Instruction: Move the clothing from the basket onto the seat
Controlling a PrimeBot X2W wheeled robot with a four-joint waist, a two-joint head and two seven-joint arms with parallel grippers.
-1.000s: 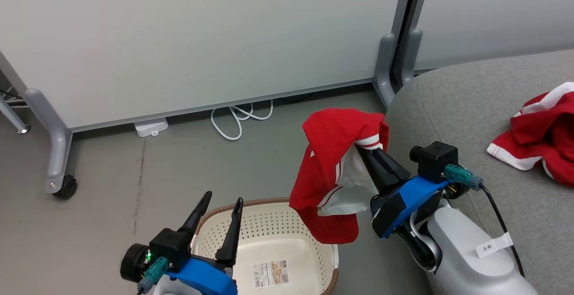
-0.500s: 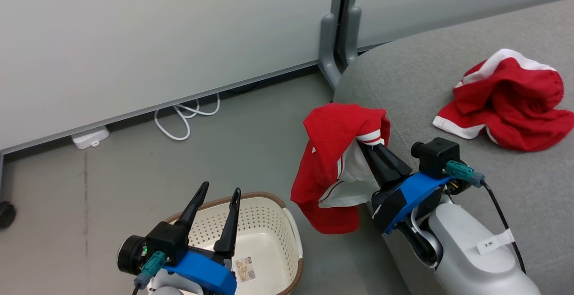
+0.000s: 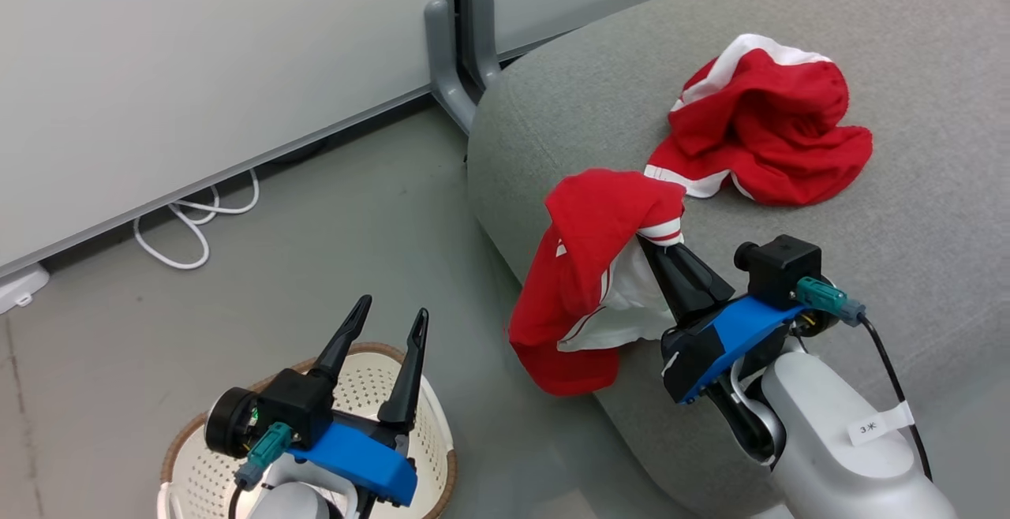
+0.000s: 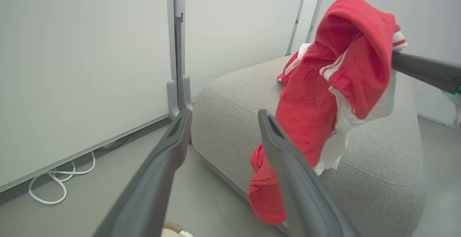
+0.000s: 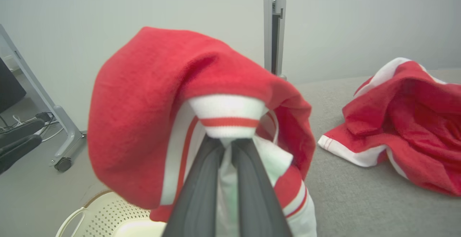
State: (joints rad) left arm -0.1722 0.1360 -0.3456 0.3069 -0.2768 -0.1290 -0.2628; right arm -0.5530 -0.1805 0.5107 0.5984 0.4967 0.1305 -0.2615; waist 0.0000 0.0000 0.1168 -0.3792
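Left gripper: my left gripper (image 3: 394, 306) is released, its two long dark fingers spread with nothing between them, well short of the sofa's near end.

Basket: the cream-white perforated plastic laundry basket with a brown woven-look rim (image 3: 183, 440) stands on the grey floor under that gripper, apart from the sofa. No clothing shows in the part I can see.

Right gripper: my right gripper (image 3: 647, 244) is clenched on the white-and-red striped trim of a soft red fabric garment with white stripes (image 3: 592, 266).

Held garment: it hangs in folds from my fingertips at the sofa's near rounded edge, clear of the basket. Whether it brushes the upholstery I cannot tell.

Seat: the large grey fabric-upholstered sofa with rounded edges (image 3: 907, 227) runs away beneath my right arm.

Second garment: a matching red garment with white trim (image 3: 765, 125) lies crumpled on the sofa's top, just beyond the held one.

Background: pale partition panels (image 3: 197, 54) stand behind the sofa's far end, a white cable (image 3: 197, 223) looped on the floor at their base.
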